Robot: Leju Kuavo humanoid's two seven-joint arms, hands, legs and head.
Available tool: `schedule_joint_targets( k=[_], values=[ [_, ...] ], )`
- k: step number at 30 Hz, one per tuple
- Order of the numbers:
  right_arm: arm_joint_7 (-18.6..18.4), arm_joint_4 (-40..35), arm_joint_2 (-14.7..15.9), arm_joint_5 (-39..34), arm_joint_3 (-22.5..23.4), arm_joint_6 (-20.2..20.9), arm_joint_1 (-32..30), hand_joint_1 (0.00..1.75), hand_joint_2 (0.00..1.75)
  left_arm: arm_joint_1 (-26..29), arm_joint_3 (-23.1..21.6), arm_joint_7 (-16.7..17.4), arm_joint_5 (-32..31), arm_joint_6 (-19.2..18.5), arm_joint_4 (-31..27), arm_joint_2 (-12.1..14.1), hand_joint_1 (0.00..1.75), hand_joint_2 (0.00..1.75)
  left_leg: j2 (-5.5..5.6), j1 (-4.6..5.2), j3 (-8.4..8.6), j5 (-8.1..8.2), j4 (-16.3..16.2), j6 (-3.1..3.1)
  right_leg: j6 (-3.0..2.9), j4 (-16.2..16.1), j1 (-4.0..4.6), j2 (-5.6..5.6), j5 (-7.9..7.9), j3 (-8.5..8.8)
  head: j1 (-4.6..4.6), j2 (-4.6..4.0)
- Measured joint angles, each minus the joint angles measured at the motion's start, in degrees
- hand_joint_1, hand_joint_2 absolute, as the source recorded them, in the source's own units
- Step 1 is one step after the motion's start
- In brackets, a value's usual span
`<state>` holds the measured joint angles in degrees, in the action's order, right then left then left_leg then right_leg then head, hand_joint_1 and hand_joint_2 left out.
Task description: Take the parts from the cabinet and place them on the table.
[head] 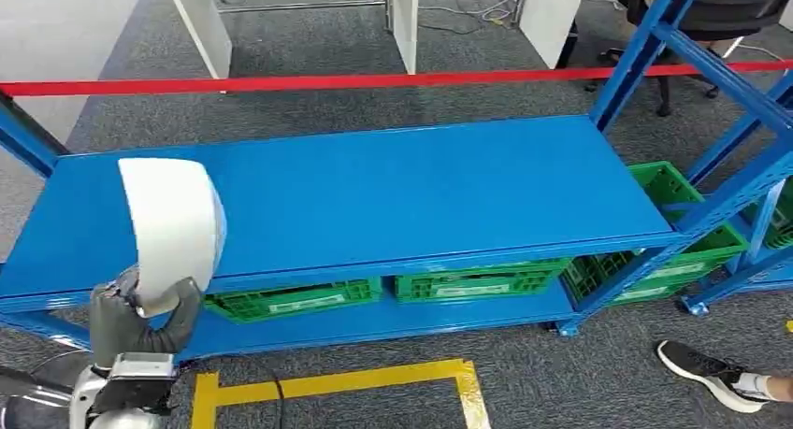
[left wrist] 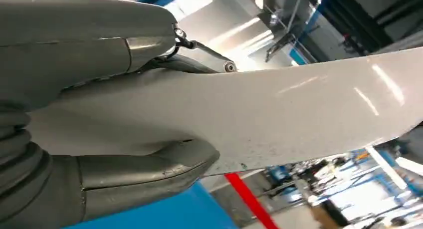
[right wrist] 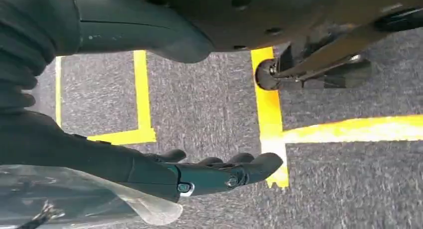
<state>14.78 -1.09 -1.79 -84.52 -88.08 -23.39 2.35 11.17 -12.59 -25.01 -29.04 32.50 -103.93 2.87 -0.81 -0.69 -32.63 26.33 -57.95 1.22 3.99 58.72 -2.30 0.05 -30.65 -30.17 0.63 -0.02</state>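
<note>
A white curved panel part [head: 172,228] stands upright in my left hand [head: 140,321], which grips its lower end at the front left corner of the blue shelf [head: 374,191]. In the left wrist view the panel [left wrist: 279,119] runs across the picture, with the thumb [left wrist: 144,174] on one face and the fingers [left wrist: 90,34] on the other. My right hand [right wrist: 199,171] hangs over the grey carpet, fingers stretched out and holding nothing.
The blue rack's top shelf is bare. Green crates [head: 468,284] sit on its lower shelf, and another [head: 678,214] at the right. Yellow floor tape [head: 337,382] marks the carpet in front. A red barrier strip [head: 374,80] runs behind. A person's shoe [head: 711,373] is at bottom right.
</note>
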Motion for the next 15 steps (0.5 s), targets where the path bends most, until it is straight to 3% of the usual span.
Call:
schedule_joint_targets(
  k=[1,2,4,5,6,7,9,11,12,13,15],
  values=[
    [0.4,0.0,-0.4,-0.1,0.4,0.0,0.2,0.00,1.75,0.6,0.0,-0.8,1.0,0.3,-0.8,-0.1,1.75,1.75,0.08,0.51,-0.63,0.23,-0.9,-0.73,-0.18,0.0,0.49,0.39,-1.21,0.00,-0.13,0.00],
    [0.8,0.2,-0.5,-0.1,0.7,-0.2,0.2,0.00,1.75,1.4,0.0,-1.4,1.6,0.5,-1.6,-0.2,1.75,1.75,0.24,0.35,-0.98,0.22,-1.5,-1.01,-1.34,0.4,0.51,0.50,-0.67,-0.29,-0.02,0.00],
    [1.3,0.2,-0.7,-0.2,1.4,-0.2,-0.1,0.00,1.75,2.9,-0.1,-2.3,2.5,0.8,-3.0,-0.6,1.75,1.75,0.26,0.24,-1.04,-0.29,-1.3,-1.71,-1.78,0.9,0.75,0.57,-0.46,-0.34,-0.09,0.00],
    [1.6,0.2,-0.9,-0.2,1.6,-0.3,-0.3,0.00,1.75,3.4,-0.1,-2.6,3.0,0.9,-3.3,-0.7,1.75,1.75,0.28,0.18,-1.20,-0.52,-1.4,-2.02,-2.32,0.9,0.65,0.51,-0.09,-0.83,0.00,0.00],
    [1.9,0.3,-0.9,-0.3,1.8,-0.3,-0.2,0.00,1.75,3.9,-0.1,-3.0,3.4,1.1,-3.5,-0.7,1.75,1.75,0.34,0.04,-1.60,0.51,-1.9,-2.30,-3.03,0.9,0.45,0.21,0.42,-0.96,-0.02,0.00],
    [2.1,0.3,-0.9,-0.3,2.1,-0.3,-0.2,0.00,1.75,4.4,-0.1,-3.3,4.1,1.3,-3.8,-0.8,1.75,1.75,0.36,0.04,-2.25,2.98,-3.6,-2.55,-3.49,0.8,0.49,0.22,0.74,-1.68,0.26,0.00],
    [2.2,0.3,-1.1,-0.3,2.4,-0.4,-0.2,0.00,1.75,5.3,-0.1,-3.9,5.2,1.5,-4.3,-1.1,1.75,1.75,0.38,0.02,-4.66,9.25,-12.1,-2.83,-3.84,0.9,0.67,0.04,1.67,-2.88,0.50,0.00],
    [2.1,0.3,-1.1,-0.3,2.6,-0.4,-0.3,0.00,1.75,6.1,-0.1,-4.3,6.1,1.6,-4.4,-1.2,1.75,1.75,0.39,0.03,-5.28,12.03,-17.7,-2.71,-3.88,0.9,0.93,-0.18,2.53,-4.02,0.55,0.00],
    [2.0,0.3,-1.1,-0.3,2.6,-0.3,-0.3,0.00,1.75,6.6,-0.1,-4.5,6.6,1.8,-4.4,-1.3,1.75,1.75,0.39,0.04,-3.99,11.56,-16.9,-2.49,-3.88,0.9,1.06,-0.20,2.98,-4.58,0.59,0.00],
    [2.0,0.3,-1.1,-0.3,2.7,0.1,-0.3,0.00,1.75,6.9,0.0,-4.8,7.0,2.0,-4.5,-1.4,1.75,1.75,0.39,0.10,-1.52,10.15,-13.6,-2.15,-3.85,0.9,1.18,-0.18,3.47,-5.15,0.59,0.00],
    [1.9,0.3,-1.2,-0.3,2.8,0.5,-0.3,0.00,1.75,7.2,0.0,-5.1,7.2,2.1,-5.0,-1.6,1.75,1.75,0.49,0.39,5.85,6.54,-2.4,-1.19,-3.67,0.9,1.24,-0.13,4.46,-6.02,0.59,0.00]
  ],
)
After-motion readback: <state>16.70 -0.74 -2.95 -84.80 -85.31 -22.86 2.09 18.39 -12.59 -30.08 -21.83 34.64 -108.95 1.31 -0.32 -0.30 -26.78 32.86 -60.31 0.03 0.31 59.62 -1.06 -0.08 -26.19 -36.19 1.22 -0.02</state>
